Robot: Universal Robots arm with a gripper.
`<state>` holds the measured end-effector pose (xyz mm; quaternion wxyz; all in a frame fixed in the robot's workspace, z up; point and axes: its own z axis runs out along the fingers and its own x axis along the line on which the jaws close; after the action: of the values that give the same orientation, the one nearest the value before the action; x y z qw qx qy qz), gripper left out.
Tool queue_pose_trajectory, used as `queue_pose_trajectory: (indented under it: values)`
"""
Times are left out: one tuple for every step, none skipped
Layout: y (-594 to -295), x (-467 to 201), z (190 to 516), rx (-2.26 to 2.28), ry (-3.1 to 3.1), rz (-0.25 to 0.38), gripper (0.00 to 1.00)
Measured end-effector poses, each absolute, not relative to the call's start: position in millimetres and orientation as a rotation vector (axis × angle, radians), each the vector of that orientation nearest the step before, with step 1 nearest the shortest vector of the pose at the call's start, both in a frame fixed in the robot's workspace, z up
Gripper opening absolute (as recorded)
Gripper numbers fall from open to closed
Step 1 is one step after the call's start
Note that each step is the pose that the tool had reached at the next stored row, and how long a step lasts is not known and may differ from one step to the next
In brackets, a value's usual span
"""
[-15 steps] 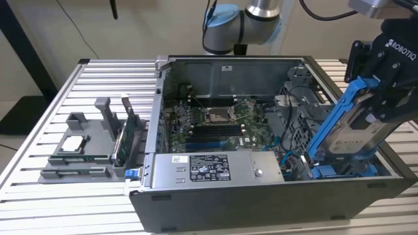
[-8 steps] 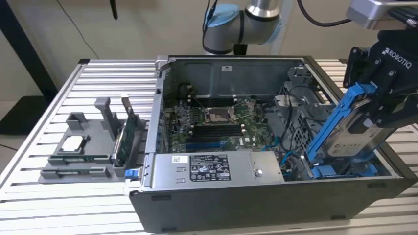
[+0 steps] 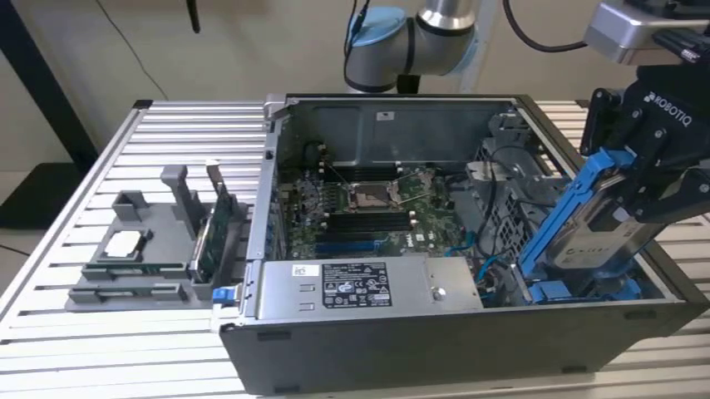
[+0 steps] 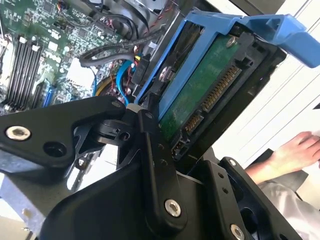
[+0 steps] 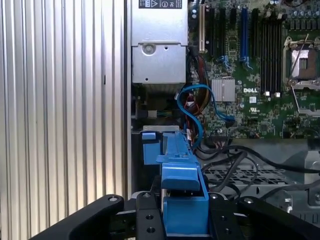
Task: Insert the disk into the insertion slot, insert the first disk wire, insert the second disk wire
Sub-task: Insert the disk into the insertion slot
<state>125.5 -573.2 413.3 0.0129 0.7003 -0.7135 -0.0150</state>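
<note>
Holding the disk (image 3: 586, 223) steeply tilted, lower end near the drive bay (image 3: 577, 291) at the exterior view's lower right.
Clenched by the gripper (image 3: 638, 208) on its blue frame; likely to jam on the bay rim or pinch the blue cable (image 5: 192, 107) if lowered this askew.

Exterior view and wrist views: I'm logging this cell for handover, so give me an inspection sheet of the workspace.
Surface: ribbed metal table, carrying an open case.
Job's things: disk in blue carrier, tilted, lower end in the case, not seated.
Clutter: grey parts holder beside the case, exterior view's left.
Grippers: gripper shut on the disk.
Cables: blue cable and black cables loose inside the case.
Surroundings: a person's hand in the second wrist view.
</note>
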Motion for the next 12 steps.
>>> queue_pose_trajectory:
  values:
    - [-573, 126, 412, 2.182, -2.223, -0.047, 0.33]
    - [-573, 126, 411, 2.182, -2.223, -0.047, 0.33]
    - [-573, 126, 410, 2.182, -2.223, -0.047, 0.33]
    - [-573, 126, 408, 2.182, -2.224, -0.047, 0.33]
    - [-573, 126, 406, 2.182, -2.223, -0.047, 0.33]
    - [-573, 126, 404, 2.182, -2.223, -0.047, 0.33]
    - [-573, 126, 402, 2.182, -2.223, -0.047, 0.33]
    - [-573, 126, 401, 2.182, -2.223, -0.047, 0.33]
    - [-573, 126, 399, 2.182, -2.223, -0.047, 0.33]
    - [-573, 126, 397, 2.182, -2.223, -0.047, 0.33]
    - [-573, 126, 395, 2.183, -2.224, -0.047, 0.33]
    - [-573, 126, 393, 2.182, -2.224, -0.047, 0.33]
